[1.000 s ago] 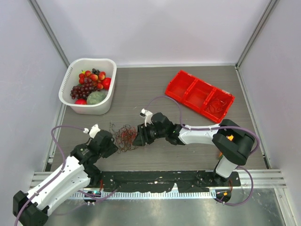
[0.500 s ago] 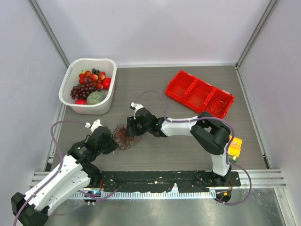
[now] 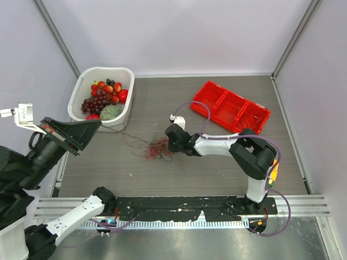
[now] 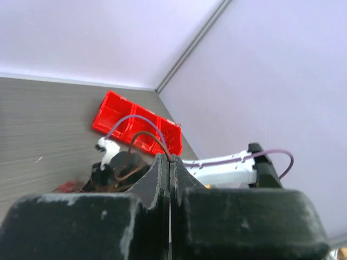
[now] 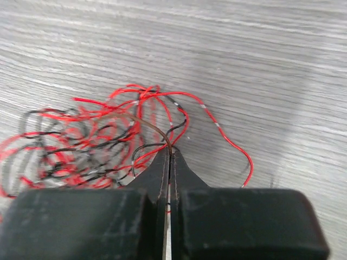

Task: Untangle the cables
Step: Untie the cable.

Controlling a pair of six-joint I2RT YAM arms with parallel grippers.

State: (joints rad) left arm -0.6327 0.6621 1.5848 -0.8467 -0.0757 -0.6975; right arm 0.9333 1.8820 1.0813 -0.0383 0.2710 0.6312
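Left jaws raised high, right jaws down at the cables [image 3: 155, 149] — each clenched on a brown strand [image 5: 145, 125] — evidently to draw it free.

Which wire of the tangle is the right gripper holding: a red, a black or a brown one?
The brown wire: it alone arcs out of the cables into the shut right gripper. Red and black strands lie on the table.
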